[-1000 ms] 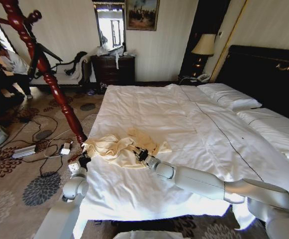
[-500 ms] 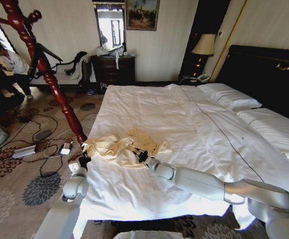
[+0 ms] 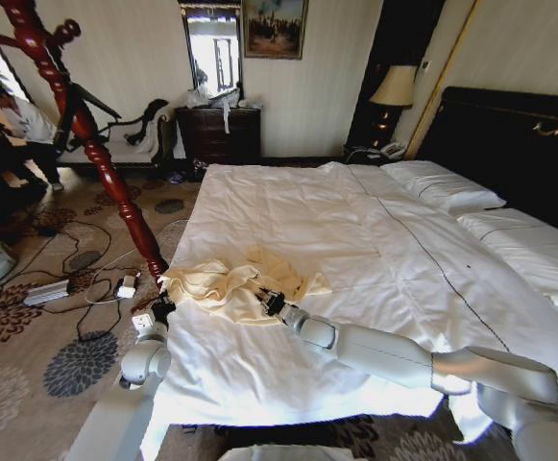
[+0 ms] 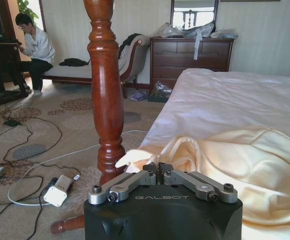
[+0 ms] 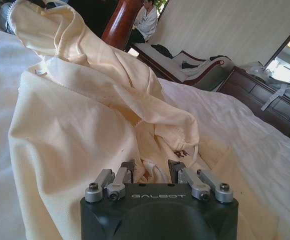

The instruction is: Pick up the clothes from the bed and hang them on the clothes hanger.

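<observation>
Cream, pale-yellow cloth lies crumpled near the bed's [image 3: 375, 240] near left corner: the clothes [image 3: 235, 283], a thin collared garment bunched into folds on the white duvet. The right gripper [image 3: 271, 302] reaches across the bed from the right and meets the garment's near edge; in the right wrist view its jaws stand partly open, a fold of the cream fabric and a small loop of white cord sitting in the gap between the fingers [image 5: 126, 175], with the rest of the clothes [image 5: 85, 115] heaped up just beyond them. Whether the fingers actually press on the cloth cannot be told. The left gripper [image 3: 161, 309] sits at the bed's left edge, just beside the garment's left end; in the left wrist view its jaws are drawn together, fingertips touching, and a pale corner of the clothes [image 4: 224, 160] lies right in front of and above them, though it is unclear if any fabric is pinched between them. Just beyond the left gripper [image 4: 158, 167], on the floor side, rises the red-brown turned wooden post [image 4: 105, 90] of a coat stand, its foot on the patterned carpet [image 3: 29, 336] among loose cables and a small white adapter [image 4: 58, 190]
</observation>
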`<state>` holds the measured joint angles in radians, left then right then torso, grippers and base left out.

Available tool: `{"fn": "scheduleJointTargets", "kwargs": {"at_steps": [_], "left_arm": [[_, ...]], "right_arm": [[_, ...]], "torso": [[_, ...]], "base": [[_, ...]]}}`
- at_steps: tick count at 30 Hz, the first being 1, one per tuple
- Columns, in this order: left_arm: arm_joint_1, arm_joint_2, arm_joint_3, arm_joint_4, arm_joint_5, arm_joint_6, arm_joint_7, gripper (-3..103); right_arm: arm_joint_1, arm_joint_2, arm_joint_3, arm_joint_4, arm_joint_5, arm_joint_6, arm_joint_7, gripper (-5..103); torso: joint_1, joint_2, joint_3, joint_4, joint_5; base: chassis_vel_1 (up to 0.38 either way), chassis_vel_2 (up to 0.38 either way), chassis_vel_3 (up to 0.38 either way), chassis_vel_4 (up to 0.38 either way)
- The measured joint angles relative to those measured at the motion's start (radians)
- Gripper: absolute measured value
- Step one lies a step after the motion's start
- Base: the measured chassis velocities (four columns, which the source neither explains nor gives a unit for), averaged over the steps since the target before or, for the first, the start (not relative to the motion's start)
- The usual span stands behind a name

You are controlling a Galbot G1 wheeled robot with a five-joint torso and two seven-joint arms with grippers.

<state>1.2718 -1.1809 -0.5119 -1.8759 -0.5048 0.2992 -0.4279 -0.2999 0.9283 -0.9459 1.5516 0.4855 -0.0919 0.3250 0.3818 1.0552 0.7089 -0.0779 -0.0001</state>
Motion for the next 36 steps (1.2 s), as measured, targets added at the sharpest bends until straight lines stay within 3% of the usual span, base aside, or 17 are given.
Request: {"fn": "scheduleJointTargets", "kwargs": {"at_steps": [2, 3, 5, 8, 14, 22, 24, 36], "left_arm": [[0.000, 0.001, 0.000, -0.002, 0.000, 0.000, -0.001, 2], [0.001, 0.001, 0.000, -0.003, -0.001, 0.001, -0.001, 2], [0.001, 0.001, 0.000, -0.004, -0.001, 0.001, -0.001, 2], [0.001, 0.003, 0.000, -0.006, -0.001, 0.002, -0.002, 2], [0.000, 0.003, -0.001, -0.009, -0.002, 0.004, -0.003, 2], [0.000, 0.002, -0.002, -0.009, -0.003, 0.005, -0.004, 2], [-0.002, 0.002, -0.003, -0.009, -0.004, 0.005, -0.004, 2], [-0.014, 0.009, -0.002, -0.008, -0.013, 0.012, -0.008, 2]], "right_arm": [[0.003, 0.002, -0.001, -0.002, 0.002, -0.001, 0.001, 41], [0.004, 0.003, -0.001, -0.004, 0.003, -0.003, 0.003, 32], [0.005, 0.005, -0.001, -0.004, 0.005, -0.004, 0.005, 32], [0.007, 0.012, 0.001, -0.005, 0.013, -0.011, 0.015, 18], [0.009, 0.024, 0.001, -0.017, 0.015, -0.016, 0.019, 7], [0.009, 0.028, 0.002, -0.022, 0.016, -0.013, 0.022, 5], [0.007, 0.027, 0.013, -0.017, 0.018, -0.007, 0.024, 1], [-0.039, -0.018, 0.097, 0.031, 0.026, 0.025, 0.031, 0]], "torso": [[0.000, 0.000, 0.000, 0.0000, 0.0000], [0.000, 0.000, 0.000, 0.0000, 0.0000], [0.000, 0.000, 0.000, 0.0000, 0.0000], [0.000, 0.000, 0.000, 0.0000, 0.0000], [0.000, 0.000, 0.000, 0.0000, 0.0000], [0.000, 0.000, 0.000, 0.0001, 0.0000], [0.000, 0.000, 0.000, 0.0001, 0.0000], [0.000, 0.000, 0.000, 0.0000, 0.0001]], "base": [[0.000, 0.000, 0.000, 0.000], [0.000, 0.000, 0.000, 0.000], [0.000, 0.000, 0.000, 0.000], [0.000, 0.000, 0.000, 0.000], [0.000, 0.000, 0.000, 0.000], [0.000, 0.000, 0.000, 0.000], [0.000, 0.000, 0.000, 0.000], [0.000, 0.000, 0.000, 0.000]]}}
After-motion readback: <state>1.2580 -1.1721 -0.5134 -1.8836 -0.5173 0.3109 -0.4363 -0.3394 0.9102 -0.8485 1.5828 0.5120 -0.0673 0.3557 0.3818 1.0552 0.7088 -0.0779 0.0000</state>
